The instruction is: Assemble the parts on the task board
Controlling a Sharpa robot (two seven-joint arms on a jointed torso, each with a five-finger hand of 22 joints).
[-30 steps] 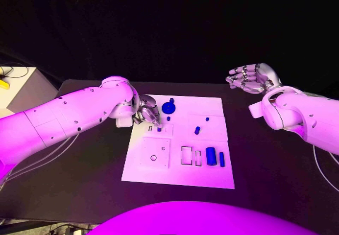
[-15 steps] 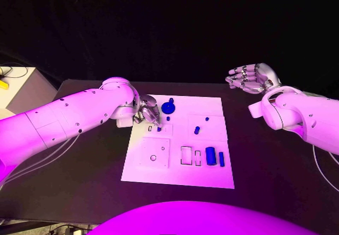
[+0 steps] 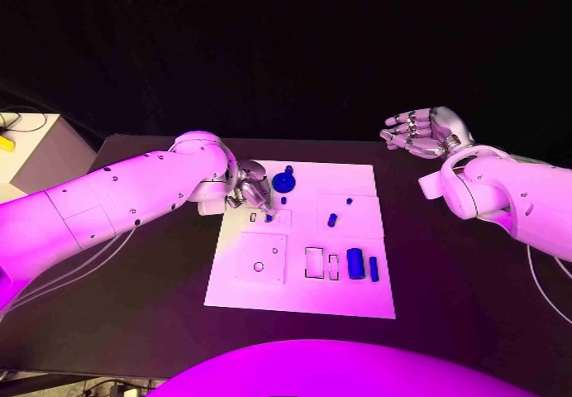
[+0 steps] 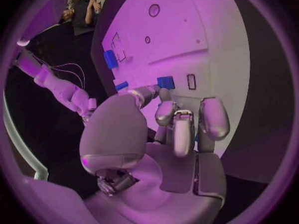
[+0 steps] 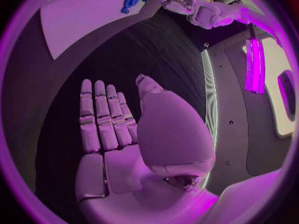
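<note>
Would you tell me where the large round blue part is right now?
In the head view, the round blue part sits at the task board's far edge, left of centre, just right of the left hand.

Blue parts (image 3: pixel 355 263) lie on the white task board (image 3: pixel 358 302), on a black table (image 3: pixel 464 281).

One white task board (image 3: pixel 358 298) on one black table (image 3: pixel 464 281). Blue parts: one round piece (image 3: pixel 283 181), two cylinders on their sides, about four small pegs (image 3: pixel 332 220). Two hands: left (image 3: pixel 251 192), right (image 3: pixel 424 131).
</note>
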